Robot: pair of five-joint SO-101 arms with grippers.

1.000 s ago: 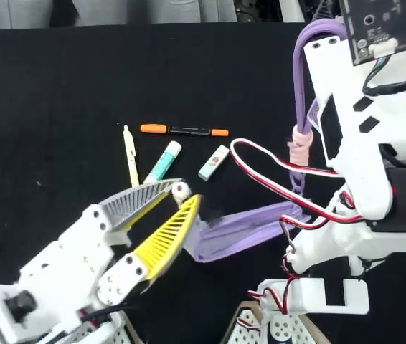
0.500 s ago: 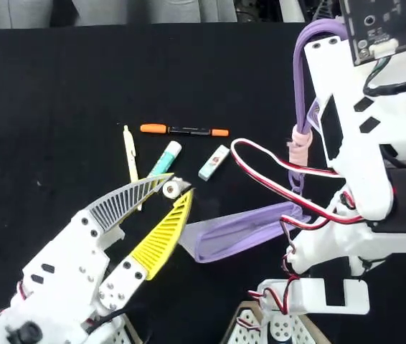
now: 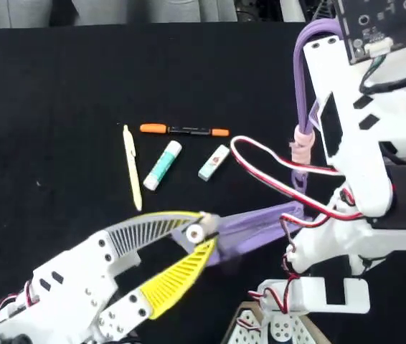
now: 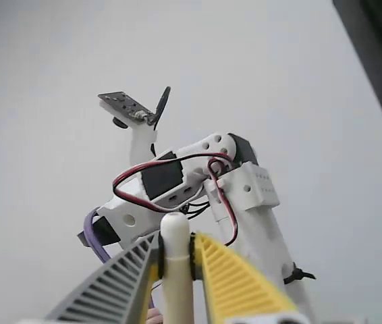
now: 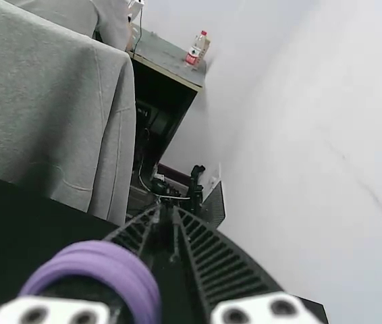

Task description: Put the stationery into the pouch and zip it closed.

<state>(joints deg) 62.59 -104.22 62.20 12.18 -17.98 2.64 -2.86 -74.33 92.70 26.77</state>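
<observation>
left jaws pinch a white stick (image 4: 176,270) at one end of the purple pouch (image 3: 257,223) | right jaws pressed together above the bench (image 3: 52,86)

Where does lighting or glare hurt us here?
High view: even light, no glare; orange marker, glue stick and eraser stand out on the black table, which swallows shadows. Left wrist view: the right arm reads clearly against a bright white wall. Right wrist view: the right gripper is dark against dark furniture.

Purple pouch (image 3: 257,226), orange marker (image 3: 183,130)
</observation>
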